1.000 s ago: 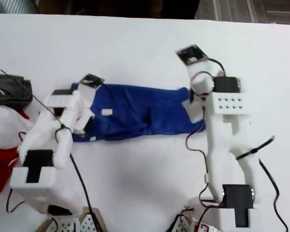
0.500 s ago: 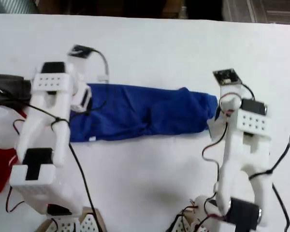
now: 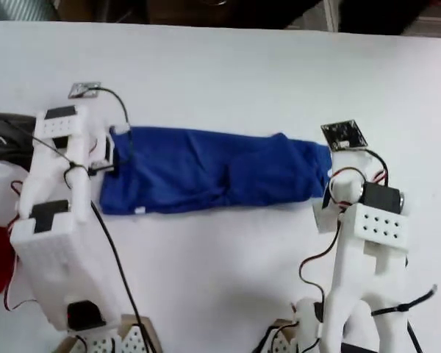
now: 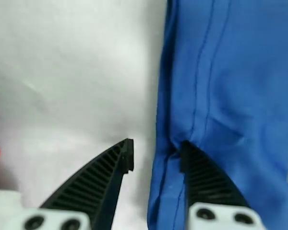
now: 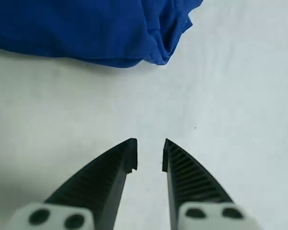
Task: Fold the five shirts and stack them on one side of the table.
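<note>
White table [image 3: 228, 73], blue shirt [image 3: 213, 169] folded into long wrinkled strip

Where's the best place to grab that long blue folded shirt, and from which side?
Probably its short ends. The blue cloth shirt lies as a long flat strip across the white table, so come in from the end: the left gripper straddles one hem, open; the right gripper sits open just off the other.

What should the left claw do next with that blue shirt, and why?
Probably pinch shut. The left claw is open and straddles the edge of the blue shirt, one finger on the cloth, the other over the table, so closing should catch it.
</note>
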